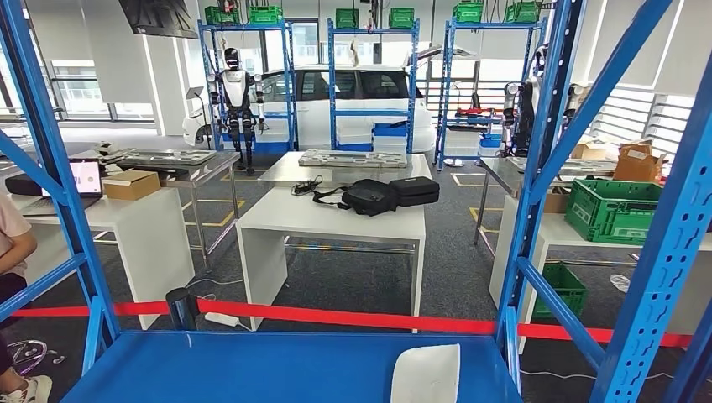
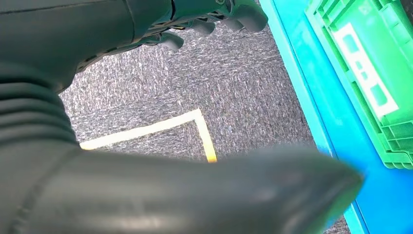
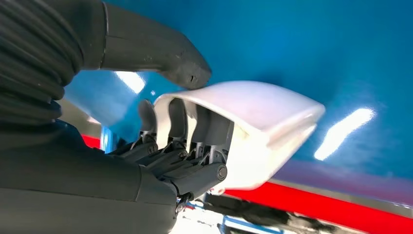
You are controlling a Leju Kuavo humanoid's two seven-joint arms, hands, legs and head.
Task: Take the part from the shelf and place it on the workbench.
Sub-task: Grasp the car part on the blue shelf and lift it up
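White moulded part (image 3: 253, 122) on the blue shelf deck (image 1: 252, 369), gripped by the right hand (image 3: 165, 141): thumb pressed on its upper face, dark fingers (image 3: 178, 119) tucked inside its hollow. Left hand (image 2: 195, 22) hangs over grey carpet (image 2: 195, 83), fingers apart, holding nothing, beside a green crate (image 2: 375, 73).

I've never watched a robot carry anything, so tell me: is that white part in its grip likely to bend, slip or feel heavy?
The white part looks like a thin hollow moulded shell, so probably stiff and light for its size. Its glossy, curved surface may be slippery, though the right robot hand has its fingers tucked inside and its thumb on top, which should steady it. On the blue shelf it would likely slide, not roll.
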